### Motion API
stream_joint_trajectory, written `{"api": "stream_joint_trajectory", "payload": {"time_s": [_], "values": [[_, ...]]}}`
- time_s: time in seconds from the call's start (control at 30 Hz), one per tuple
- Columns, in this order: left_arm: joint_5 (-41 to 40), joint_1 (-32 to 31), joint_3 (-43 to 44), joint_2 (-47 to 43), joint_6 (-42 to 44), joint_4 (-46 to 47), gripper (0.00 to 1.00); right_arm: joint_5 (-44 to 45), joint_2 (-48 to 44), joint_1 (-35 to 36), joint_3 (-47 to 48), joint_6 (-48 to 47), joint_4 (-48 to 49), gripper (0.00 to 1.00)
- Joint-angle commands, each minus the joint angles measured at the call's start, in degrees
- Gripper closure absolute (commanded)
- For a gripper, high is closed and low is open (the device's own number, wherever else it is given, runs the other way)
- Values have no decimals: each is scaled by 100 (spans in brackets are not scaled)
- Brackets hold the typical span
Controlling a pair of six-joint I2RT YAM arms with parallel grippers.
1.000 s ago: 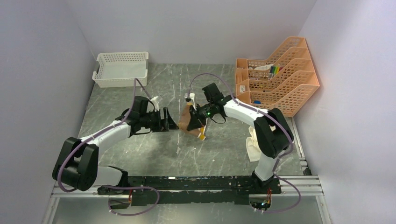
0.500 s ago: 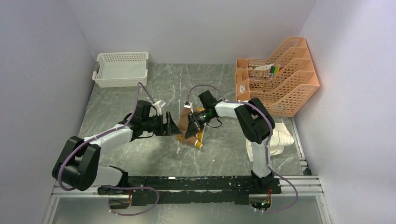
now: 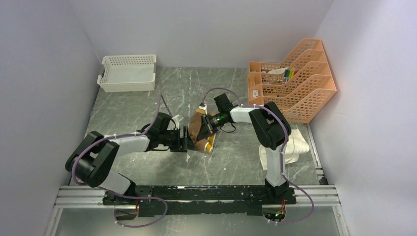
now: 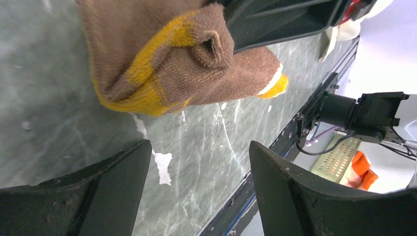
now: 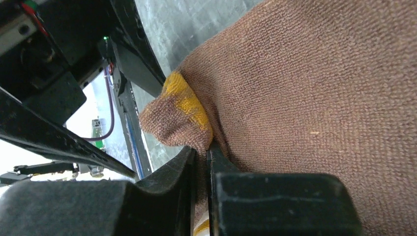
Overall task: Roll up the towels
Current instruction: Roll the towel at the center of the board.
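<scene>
The brown and mustard-yellow towel (image 3: 199,132) lies bunched and partly rolled at mid-table. My right gripper (image 3: 209,125) is shut on a fold at its edge; in the right wrist view the jaws (image 5: 202,152) pinch brown cloth (image 5: 305,98). Just left of the towel my left gripper (image 3: 186,139) stands open and low over the table. The left wrist view shows its fingers (image 4: 199,147) wide apart with bare table between them, the towel (image 4: 162,64) a short way ahead. The cream towel (image 3: 295,147) lies crumpled at the right, beside the right arm.
A white lattice basket (image 3: 129,73) stands at the back left. An orange tiered rack (image 3: 295,88) with small items fills the back right corner. Grey walls close in on three sides. The black base rail (image 3: 196,194) runs along the near edge.
My left gripper has dropped lower and swung in close to the towel's left side. The right arm has folded, showing the cream towel, and has kept its grip on the brown towel.
</scene>
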Motion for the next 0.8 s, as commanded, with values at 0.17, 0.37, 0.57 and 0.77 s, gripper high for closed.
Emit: {"api": "stream_joint_trajectory", "payload": {"time_s": [0.17,0.37,0.57,0.77], "values": [[-419,-341,-260,-324,-837,1081,16,428,-509,36,6,-359,-314,88],[-626,-336,-654,-1297,-1229,886,15,172,-841,288,-122,-408,-380,86],[-1448,-325,-851,-1854,-1769,-253,14,-317,-803,616,-717,431,705,83],[-1681,-316,-1270,-2173,-2130,-471,14,-192,-340,834,-850,651,854,83]]}}
